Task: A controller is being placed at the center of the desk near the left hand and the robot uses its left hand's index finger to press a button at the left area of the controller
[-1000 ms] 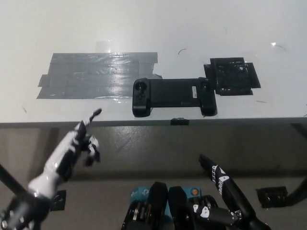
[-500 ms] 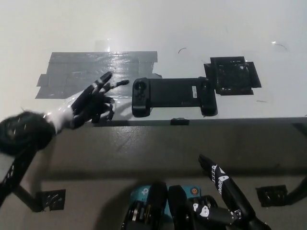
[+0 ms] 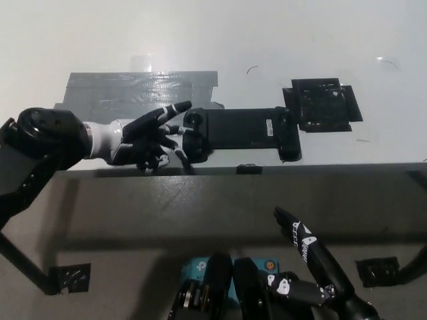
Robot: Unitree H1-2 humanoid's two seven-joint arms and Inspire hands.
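Note:
A black controller (image 3: 241, 133) lies lengthwise near the front edge of the white desk (image 3: 220, 47), at its middle. My white left hand (image 3: 150, 138) has come in from the left over the desk, open, with its fingers spread. One outstretched finger (image 3: 175, 110) points at the controller's left end, its tip right by the round button (image 3: 194, 121) there; whether it touches is unclear. My black right hand (image 3: 308, 253) rests low at the bottom right, below the desk edge, open with fingers held straight.
A large patch of grey tape (image 3: 133, 97) covers the desk behind my left hand. A black taped square (image 3: 322, 105) lies just right of the controller. A small black tab (image 3: 249, 169) sits on the desk's front edge.
My left hand turned, swung level over the desk and moved right until its outstretched finger reached the controller's left end. The right hand stayed nearly still.

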